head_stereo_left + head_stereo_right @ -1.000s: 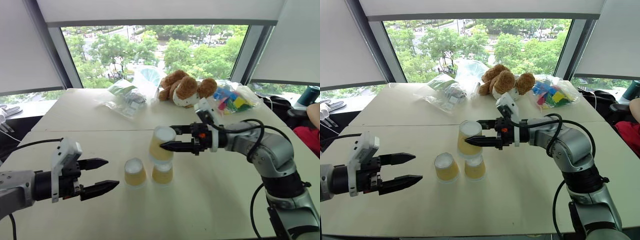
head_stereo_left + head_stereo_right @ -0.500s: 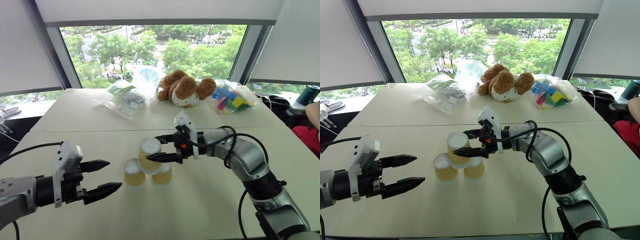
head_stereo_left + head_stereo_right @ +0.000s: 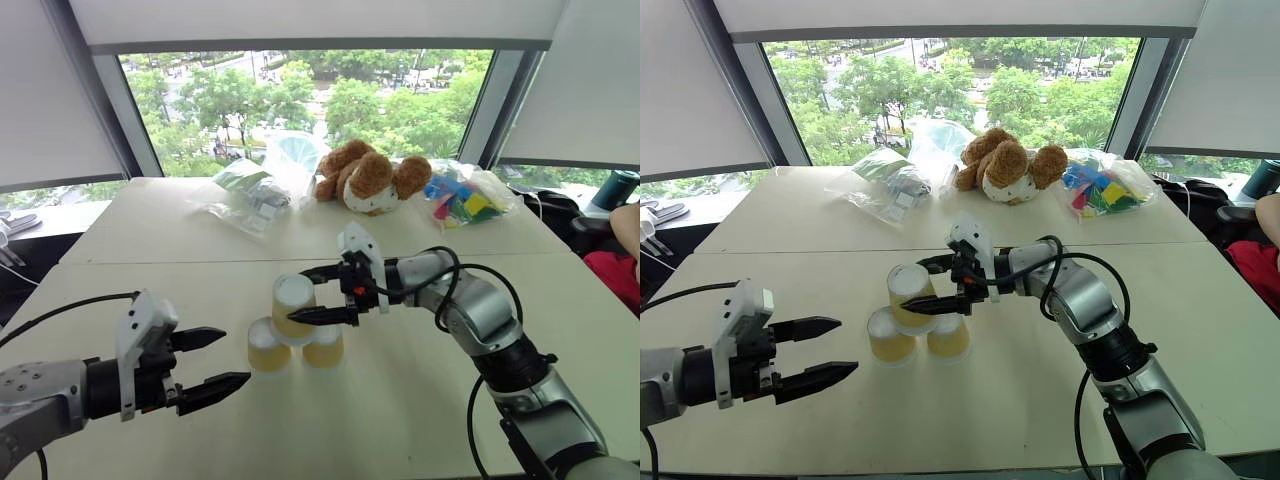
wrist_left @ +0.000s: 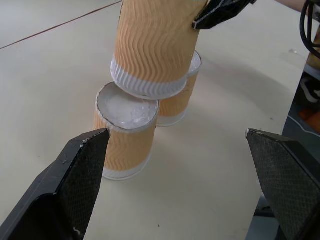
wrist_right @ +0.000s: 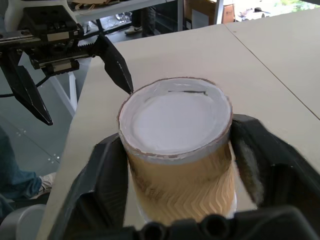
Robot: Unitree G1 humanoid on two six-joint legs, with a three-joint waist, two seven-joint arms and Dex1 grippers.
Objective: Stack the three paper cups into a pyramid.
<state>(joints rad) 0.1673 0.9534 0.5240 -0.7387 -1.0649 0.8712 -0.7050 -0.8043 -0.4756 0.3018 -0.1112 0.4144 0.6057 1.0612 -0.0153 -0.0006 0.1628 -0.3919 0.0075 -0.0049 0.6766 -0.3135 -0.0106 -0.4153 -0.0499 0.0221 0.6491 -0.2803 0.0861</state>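
Two paper cups stand upside down side by side on the table, one on the left (image 3: 266,347) and one on the right (image 3: 324,347). The third cup (image 3: 292,305), also base up, rests across their tops and leans a little. My right gripper (image 3: 300,295) reaches in from the right, open, with one finger on each side of this top cup (image 5: 175,135) and close to its wall. My left gripper (image 3: 235,356) hovers open to the left of the stack, its fingers (image 4: 75,170) pointing at the cups and holding nothing.
A brown plush toy (image 3: 370,180), clear plastic bags (image 3: 255,195) and a bag of coloured blocks (image 3: 465,200) lie at the far side of the table. A person's arm (image 3: 628,225) shows at the right edge.
My right gripper carried the third cup left and down onto the two standing cups, and its fingers now stand slightly wider around it. The left gripper has hardly moved.
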